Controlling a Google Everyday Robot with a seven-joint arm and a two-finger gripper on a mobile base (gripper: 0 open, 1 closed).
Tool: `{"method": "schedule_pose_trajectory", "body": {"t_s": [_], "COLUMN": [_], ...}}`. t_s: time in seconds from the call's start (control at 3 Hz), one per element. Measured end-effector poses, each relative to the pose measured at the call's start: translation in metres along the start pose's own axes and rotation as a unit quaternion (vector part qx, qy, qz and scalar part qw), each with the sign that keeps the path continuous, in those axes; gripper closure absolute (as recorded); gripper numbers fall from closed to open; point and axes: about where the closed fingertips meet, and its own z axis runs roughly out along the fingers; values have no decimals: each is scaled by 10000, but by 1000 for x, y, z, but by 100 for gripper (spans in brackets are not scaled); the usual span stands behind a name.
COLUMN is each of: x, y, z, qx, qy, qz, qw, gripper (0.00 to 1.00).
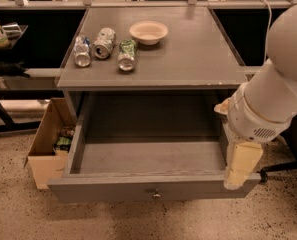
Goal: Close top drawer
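The top drawer is a wide, shallow grey drawer pulled far out of the grey cabinet. Its inside is empty. A small round metal knob sits at the centre of its long front panel. My gripper is cream-coloured and points down from the white arm on the right. Its tip is at the right end of the drawer's front panel, at the top edge. I cannot tell whether it touches the panel.
On the cabinet top lie three cans and a shallow cream bowl. An open cardboard box with items stands on the speckled floor left of the drawer. Dark tables and a rail run behind.
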Motion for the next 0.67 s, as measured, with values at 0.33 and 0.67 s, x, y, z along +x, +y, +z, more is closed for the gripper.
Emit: {"method": "schedule_pose_trajectory", "body": {"t_s": [0.33, 0.67], "x": [-24, -40], "y": [17, 35], "z": [21, 47], "qx": [-170, -465], "qy": [-189, -454], "qz": [-335, -469], "qw": [9991, 9968], "gripper": [16, 39]}}
